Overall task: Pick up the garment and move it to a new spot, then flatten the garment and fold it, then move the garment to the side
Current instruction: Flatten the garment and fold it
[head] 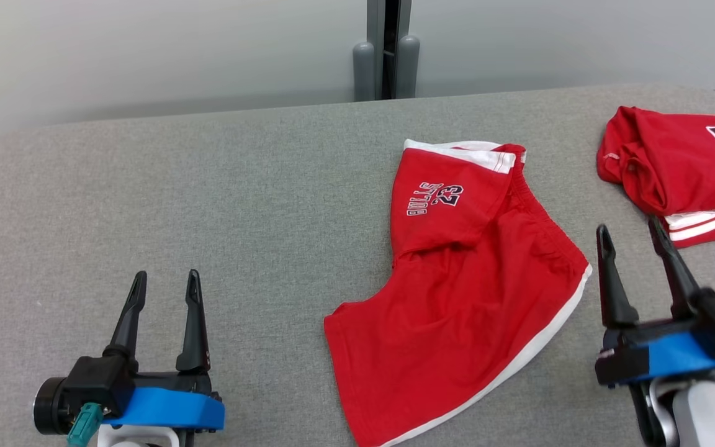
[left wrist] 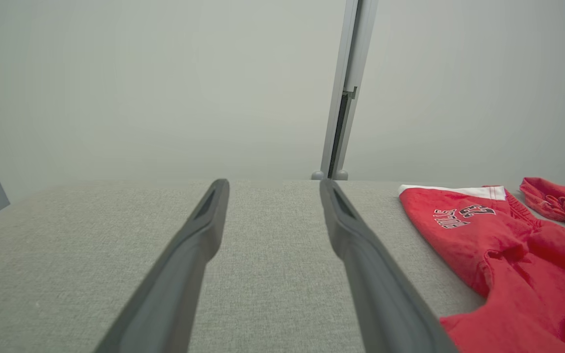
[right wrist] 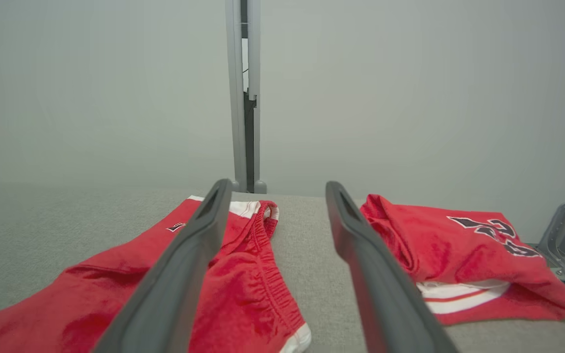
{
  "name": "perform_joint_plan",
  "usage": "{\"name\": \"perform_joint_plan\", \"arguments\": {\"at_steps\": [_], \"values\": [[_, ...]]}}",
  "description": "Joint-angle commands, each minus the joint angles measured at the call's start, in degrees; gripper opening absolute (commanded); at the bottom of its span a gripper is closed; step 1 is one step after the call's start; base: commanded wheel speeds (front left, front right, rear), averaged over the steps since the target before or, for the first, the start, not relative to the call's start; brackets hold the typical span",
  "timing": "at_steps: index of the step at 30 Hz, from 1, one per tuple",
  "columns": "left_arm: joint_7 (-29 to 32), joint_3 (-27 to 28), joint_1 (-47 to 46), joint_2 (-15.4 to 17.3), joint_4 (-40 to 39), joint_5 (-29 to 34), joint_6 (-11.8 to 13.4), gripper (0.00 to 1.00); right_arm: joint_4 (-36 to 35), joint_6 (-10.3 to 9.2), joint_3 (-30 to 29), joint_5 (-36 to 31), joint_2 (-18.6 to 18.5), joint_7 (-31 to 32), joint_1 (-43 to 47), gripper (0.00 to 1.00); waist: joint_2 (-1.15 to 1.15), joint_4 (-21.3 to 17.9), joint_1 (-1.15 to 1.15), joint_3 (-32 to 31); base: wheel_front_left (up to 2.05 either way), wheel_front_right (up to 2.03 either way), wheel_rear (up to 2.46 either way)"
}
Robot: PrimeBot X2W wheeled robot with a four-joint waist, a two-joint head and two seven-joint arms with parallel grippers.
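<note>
In the head view, the red shorts [head: 457, 298] lay on the grey cloth-covered table [head: 208, 186], a little right of the middle. They were loosely doubled over: one leg was turned up toward the far edge, with its "BULLS 23" print reading sideways and a white band along the hem. A second piece, a red jersey [head: 674, 167] with white stripes, sat crumpled at the far right corner, apart from the shorts. The left gripper [head: 167, 276] stood at the near left over bare cloth, well apart from the shorts, with its claw spread wide and nothing in it. The right gripper [head: 629, 226] stood at the near right, just beside the shorts' white-edged side and between them and the jersey. Its claw was also wide and empty. I could not tell whether either claw touched the table. A grey post [head: 388, 49] rose behind the table against a pale wall [head: 146, 49].

In the left wrist view, the two dark fingers [left wrist: 184, 264] were spread wide over plain grey cloth. The shorts lay off to the right, clear of both fingers.

In the right wrist view, the fingers were just as far apart. One crossed in front of the shorts' elastic waist and the other in front of the jersey. A strip of bare table showed between them, and they gripped nothing.
</note>
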Motion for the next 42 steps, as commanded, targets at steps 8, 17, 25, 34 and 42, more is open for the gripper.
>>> {"name": "perform_joint_plan", "arguments": {"at_steps": [8,17,25,34,42], "values": [[-0.16,1.08,1.96,0.22,-0.53,0.72,-0.44,1.00,-8.96,-0.05,-1.35,-0.32,4.33,0.04,10.45,1.00,0.00,-0.75,0.01,-1.44,0.00,0.00,0.00],[-0.16,0.66,2.26,0.22,-0.28,1.06,-1.00,1.00,-8.23,-0.05,-0.45,-0.61,5.05,0.04,11.68,1.00,0.00,-0.59,0.01,-2.09,0.00,0.00,0.00],[-0.16,-4.53,-0.11,0.21,1.88,1.82,-2.94,1.00,-7.25,-0.05,0.39,-0.52,4.68,0.03,10.44,1.00,0.00,-0.48,0.01,-1.95,0.00,0.00,0.00],[-0.15,-12.20,-4.25,0.23,8.40,3.23,-4.97,1.00,-5.83,-0.05,1.72,-0.03,4.52,0.03,9.08,1.00,0.00,-2.02,0.01,-0.81,0.00,0.00,0.00],[-0.15,-15.42,-8.44,0.26,18.76,4.39,-6.41,1.00,-4.85,-0.05,2.04,0.22,4.86,0.03,8.03,1.00,0.00,-4.16,0.01,1.12,0.00,0.00,0.00]]}}
